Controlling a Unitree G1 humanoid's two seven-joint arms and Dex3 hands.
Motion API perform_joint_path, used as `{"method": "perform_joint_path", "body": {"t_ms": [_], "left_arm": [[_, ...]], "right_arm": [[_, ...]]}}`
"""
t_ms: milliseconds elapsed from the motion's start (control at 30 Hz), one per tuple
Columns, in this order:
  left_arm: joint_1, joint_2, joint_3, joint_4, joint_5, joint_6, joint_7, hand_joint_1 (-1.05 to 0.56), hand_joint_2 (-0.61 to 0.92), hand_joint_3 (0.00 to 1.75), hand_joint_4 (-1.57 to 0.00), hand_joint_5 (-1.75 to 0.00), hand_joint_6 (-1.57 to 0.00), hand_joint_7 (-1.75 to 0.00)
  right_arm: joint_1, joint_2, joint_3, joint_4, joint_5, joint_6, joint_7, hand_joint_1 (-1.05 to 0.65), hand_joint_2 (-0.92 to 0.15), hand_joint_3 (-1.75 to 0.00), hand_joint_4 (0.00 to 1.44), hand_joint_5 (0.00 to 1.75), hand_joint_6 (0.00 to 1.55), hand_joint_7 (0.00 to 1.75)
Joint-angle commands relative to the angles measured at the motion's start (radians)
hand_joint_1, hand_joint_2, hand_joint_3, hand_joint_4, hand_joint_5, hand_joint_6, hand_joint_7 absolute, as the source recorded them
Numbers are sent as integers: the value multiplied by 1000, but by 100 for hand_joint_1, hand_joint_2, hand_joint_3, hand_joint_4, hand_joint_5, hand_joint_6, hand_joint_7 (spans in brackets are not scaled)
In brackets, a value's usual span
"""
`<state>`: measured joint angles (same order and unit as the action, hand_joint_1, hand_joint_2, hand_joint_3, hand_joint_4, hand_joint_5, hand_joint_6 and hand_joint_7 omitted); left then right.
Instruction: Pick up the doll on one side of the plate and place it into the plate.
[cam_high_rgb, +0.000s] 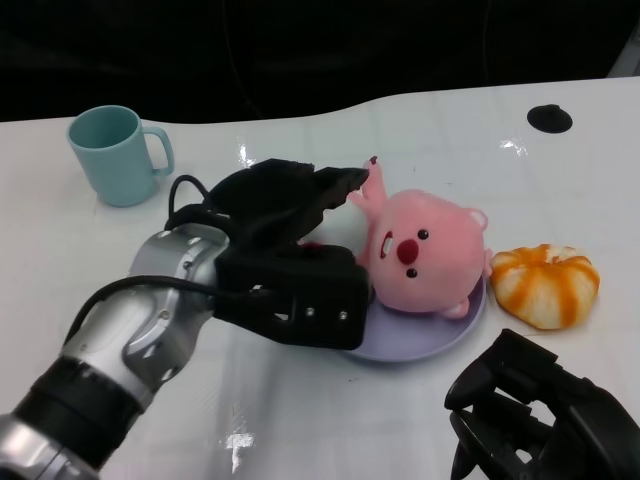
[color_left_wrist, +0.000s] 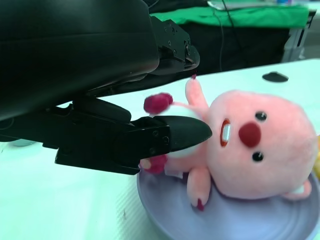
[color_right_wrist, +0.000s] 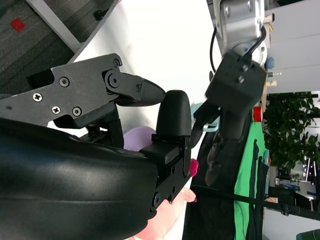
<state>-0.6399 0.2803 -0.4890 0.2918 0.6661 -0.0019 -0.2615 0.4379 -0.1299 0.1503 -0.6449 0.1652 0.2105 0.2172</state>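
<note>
One pink doll (cam_high_rgb: 425, 262) is seen lying in the lilac plate (cam_high_rgb: 420, 335) on the white table (cam_high_rgb: 300, 420) (glossy, with glare spots). The left hand (cam_high_rgb: 285, 215) is open above its body, fingers (color_left_wrist: 185, 132) spread over the belly. The right hand (cam_high_rgb: 535, 405) rests nearer, curled on nothing. Beyond the fingertips stands a teal mug (cam_high_rgb: 115, 155); behind hangs black cloth.
</note>
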Motion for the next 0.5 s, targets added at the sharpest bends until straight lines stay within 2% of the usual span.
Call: {"method": "perform_joint_path", "body": {"t_ms": [33, 267, 500], "left_arm": [[56, 52, 38, -90, -29, -21, -31, -88, 92, 53, -1, -15, -7, 0], [196, 124, 130, -274, -102, -46, -59, -83, 92, 54, -3, -21, -10, -2], [362, 158, 255, -396, -243, -99, -71, -67, 92, 53, -18, -36, -19, -5]], "right_arm": [[-1, -7, -6, -7, 3, 1, -4, -36, -85, -63, 59, 171, 50, 158], [-5, -5, 2, -4, -6, -3, -10, -37, -85, -62, 61, 171, 51, 159], [-9, -3, 7, -1, -6, -1, -10, -37, -85, -61, 60, 171, 51, 158]]}}
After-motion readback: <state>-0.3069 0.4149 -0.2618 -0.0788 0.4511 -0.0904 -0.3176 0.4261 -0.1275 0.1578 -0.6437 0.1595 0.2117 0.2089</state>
